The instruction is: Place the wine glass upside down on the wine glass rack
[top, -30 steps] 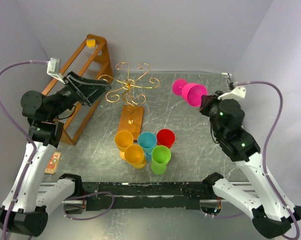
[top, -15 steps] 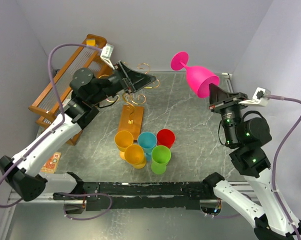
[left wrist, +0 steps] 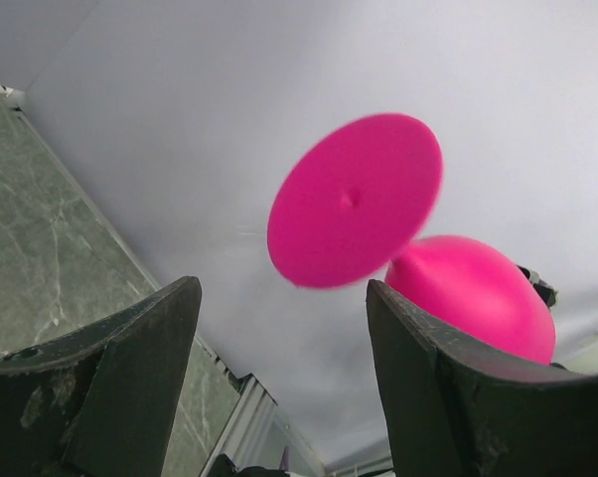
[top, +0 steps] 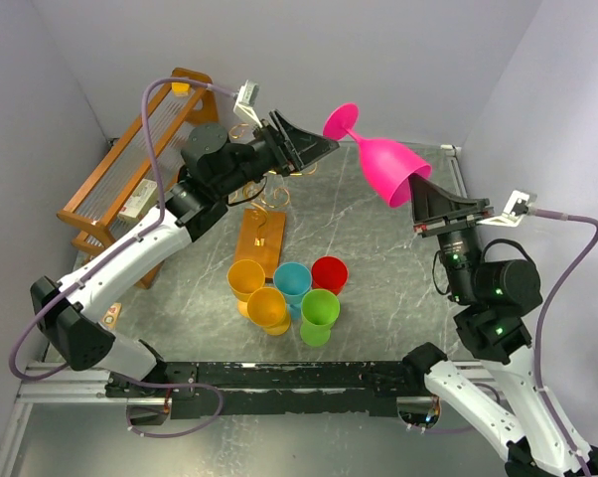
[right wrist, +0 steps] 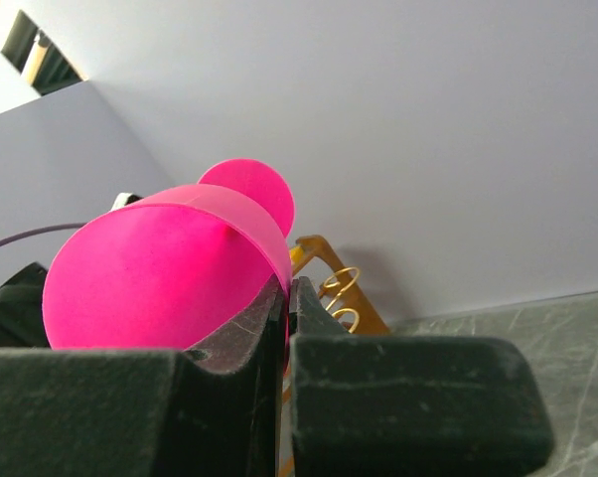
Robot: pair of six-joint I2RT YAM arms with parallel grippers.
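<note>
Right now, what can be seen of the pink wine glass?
The wine glass is opaque bright pink, plastic by its look, with a round flat foot, a short stem and a wide bowl. It hangs in the air above the table, tilted, the foot higher and toward the left arm, the mouth toward the right gripper, which is shut on the bowl's rim. The open left gripper frames the foot without touching it.

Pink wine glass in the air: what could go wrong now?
The right claw pinches the pink plastic wine glass only by its rim, so it might slip and fall. The open left claw sits close to the glass's round foot; a misjudged grab could knock it loose. The left arm reaches over the thin gold wire rack and might snag it.
</note>
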